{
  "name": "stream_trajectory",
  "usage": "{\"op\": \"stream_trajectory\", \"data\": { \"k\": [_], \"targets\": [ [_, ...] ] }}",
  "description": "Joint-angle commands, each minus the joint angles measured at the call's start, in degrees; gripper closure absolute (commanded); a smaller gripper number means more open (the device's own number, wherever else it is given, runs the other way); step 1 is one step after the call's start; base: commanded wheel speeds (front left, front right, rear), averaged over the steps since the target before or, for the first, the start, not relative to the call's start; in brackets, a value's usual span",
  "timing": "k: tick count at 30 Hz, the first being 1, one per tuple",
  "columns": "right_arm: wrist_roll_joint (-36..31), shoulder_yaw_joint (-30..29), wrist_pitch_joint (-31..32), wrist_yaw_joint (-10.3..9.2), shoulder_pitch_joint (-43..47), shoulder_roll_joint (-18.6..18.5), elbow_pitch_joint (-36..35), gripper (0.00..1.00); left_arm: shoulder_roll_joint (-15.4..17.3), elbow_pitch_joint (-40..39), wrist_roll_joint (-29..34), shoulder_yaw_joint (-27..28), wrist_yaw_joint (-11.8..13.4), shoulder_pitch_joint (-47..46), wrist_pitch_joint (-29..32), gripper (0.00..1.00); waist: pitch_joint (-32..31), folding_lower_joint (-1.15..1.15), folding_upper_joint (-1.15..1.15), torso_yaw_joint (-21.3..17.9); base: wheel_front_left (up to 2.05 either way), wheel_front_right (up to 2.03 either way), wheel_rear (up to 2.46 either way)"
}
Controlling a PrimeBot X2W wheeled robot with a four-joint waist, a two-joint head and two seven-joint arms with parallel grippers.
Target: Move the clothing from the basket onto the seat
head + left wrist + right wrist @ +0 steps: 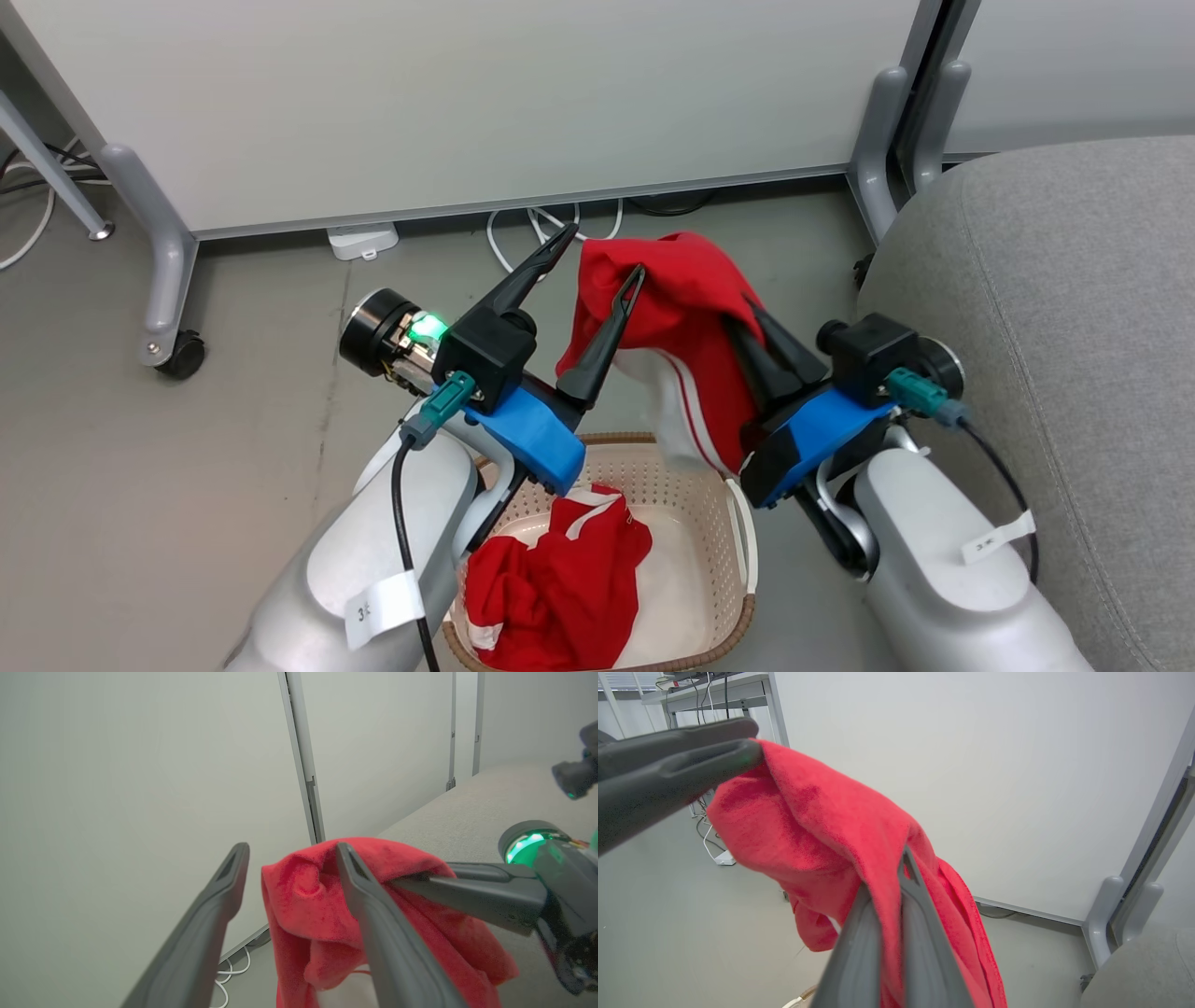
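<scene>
The clothing [691, 299] is soft, fuzzy red cloth with smoother white trim. The basket [695, 490] is pale perforated plastic, faintly glossy, with a brown woven-look rim. The seat [1055, 308] is matt grey woven fabric. The left claw [605, 250] and right claw [747, 315] are matt dark plastic. The floor [187, 485] is smooth and dull

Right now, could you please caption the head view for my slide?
Right gripper holds a red garment above the basket; left gripper open.

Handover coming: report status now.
Left gripper open by raised garment. Right gripper shut on it. Second garment in basket. No obstacle seen toward seat.
</scene>
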Motion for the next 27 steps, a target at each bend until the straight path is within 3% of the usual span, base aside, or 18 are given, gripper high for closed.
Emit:
{"op": "stream_trajectory", "data": {
  "k": [1, 11, 27],
  "targets": [
    [-0.11, -0.60, -0.02, 0.01, 0.53, -0.16, -0.47, 1.00, 0.21, -0.17, 0.20, 0.28, -0.07, 0.63, -0.30, 0.00, 0.07, -0.01, 0.00, -0.04, 0.00, 0.00, 0.00],
    [-1.76, -9.07, -0.01, 0.01, 1.84, -0.15, -5.02, 1.00, 1.20, -1.49, 0.94, 0.20, -0.07, 2.81, -0.30, 0.00, 1.68, -0.01, 0.00, -3.09, 0.00, 0.00, 0.00],
    [-4.96, -15.61, -0.02, 0.01, 8.70, -0.10, -16.45, 1.00, 3.38, -6.86, 2.20, -1.35, -0.07, 6.69, -0.29, 0.00, 4.50, -0.01, 0.00, -17.53, 0.00, 0.00, 0.00]
  ]
}}
